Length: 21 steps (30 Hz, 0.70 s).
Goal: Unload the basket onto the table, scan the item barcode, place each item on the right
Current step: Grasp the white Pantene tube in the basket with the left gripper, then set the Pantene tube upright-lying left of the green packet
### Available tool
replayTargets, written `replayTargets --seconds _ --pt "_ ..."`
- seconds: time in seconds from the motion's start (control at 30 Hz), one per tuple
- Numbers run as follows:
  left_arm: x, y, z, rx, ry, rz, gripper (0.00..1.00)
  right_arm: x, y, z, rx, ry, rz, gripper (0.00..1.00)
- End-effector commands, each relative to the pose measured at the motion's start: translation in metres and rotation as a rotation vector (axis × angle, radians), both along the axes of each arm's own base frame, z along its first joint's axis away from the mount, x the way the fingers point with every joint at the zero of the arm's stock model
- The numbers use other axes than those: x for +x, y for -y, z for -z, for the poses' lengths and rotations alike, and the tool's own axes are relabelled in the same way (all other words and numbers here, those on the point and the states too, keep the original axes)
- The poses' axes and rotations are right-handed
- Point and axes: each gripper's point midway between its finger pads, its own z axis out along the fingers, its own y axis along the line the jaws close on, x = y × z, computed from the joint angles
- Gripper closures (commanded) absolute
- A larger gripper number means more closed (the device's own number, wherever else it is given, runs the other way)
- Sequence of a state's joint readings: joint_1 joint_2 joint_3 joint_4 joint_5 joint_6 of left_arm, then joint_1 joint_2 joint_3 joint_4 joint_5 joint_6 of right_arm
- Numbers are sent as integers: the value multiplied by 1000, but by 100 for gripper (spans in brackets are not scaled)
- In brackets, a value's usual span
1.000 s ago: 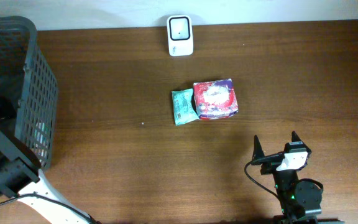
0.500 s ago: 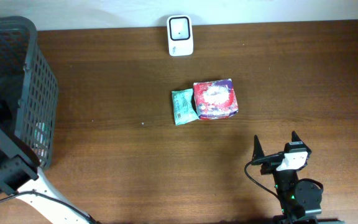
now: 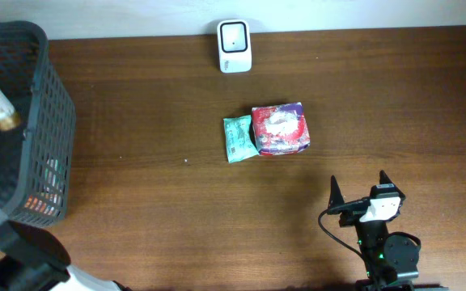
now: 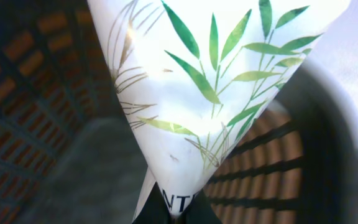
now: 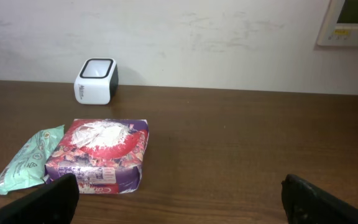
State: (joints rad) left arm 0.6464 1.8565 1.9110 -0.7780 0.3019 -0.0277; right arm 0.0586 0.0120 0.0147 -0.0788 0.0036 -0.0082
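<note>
Left fingers (image 4: 168, 216) now clamp the leaf-print packet (image 4: 210, 93), raised above basket (image 3: 51, 121); scanner (image 3: 235, 35) sits well off rightward across bench (image 3: 136, 202); right fingers (image 3: 358, 183) spread wide, empty.

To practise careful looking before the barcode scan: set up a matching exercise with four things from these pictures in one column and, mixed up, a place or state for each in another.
1 scanner
2 green packet
3 leaf-printed packet
4 right gripper

a open, empty
b beside the red-and-purple pack
c by the wall
d clamped in the left gripper

Pairs: 1c, 2b, 3d, 4a
</note>
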Motion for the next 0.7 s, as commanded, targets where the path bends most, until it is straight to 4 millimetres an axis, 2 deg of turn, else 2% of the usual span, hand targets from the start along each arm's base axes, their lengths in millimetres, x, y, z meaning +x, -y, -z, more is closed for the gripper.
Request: replayTargets --seconds 0.0,0.03,0.07,0.17,0.2,0.3,0.33,0.4,0.43,0.47,0.5,0.53,0.6,0.63,0.67 --pt "-17 24 -95 -114 262 -97 100 0 3 4 -4 -5 15 1" --pt "-20 31 -110 -134 303 -94 100 0 3 4 -4 -5 15 1" --pt "-23 50 -141 -163 395 -26 100 0 3 4 -4 -5 15 1" --pt "-27 92 -189 -222 540 173 100 0 3 4 -4 -5 15 1" --pt "-31 113 -207 -281 586 236 100 0 3 4 -4 -5 15 1" --pt "-36 166 -229 -377 614 372 100 0 3 4 -4 -5 15 1" --pt "-33 197 -231 -395 606 442 100 0 3 4 -4 -5 15 1" --pt "-29 231 -223 -445 557 506 100 0 3 4 -4 -5 15 1" --pt "-26 251 -213 -459 516 543 100 0 3 4 -4 -5 15 1" --pt "-22 271 -196 -461 450 558 100 0 3 4 -4 -5 15 1" --pt "-18 289 -174 -440 372 554 100 0 3 4 -4 -5 15 1" --pt "-16 307 -140 -409 246 522 100 0 3 4 -4 -5 15 1" --pt "-15 325 -97 -358 86 450 100 0 3 4 -4 -5 15 1" --pt "-13 340 -69 -310 -11 426 100 0 3 4 -4 -5 15 1" --pt "-11 352 -52 -287 -64 429 100 0 3 4 -4 -5 15 1"
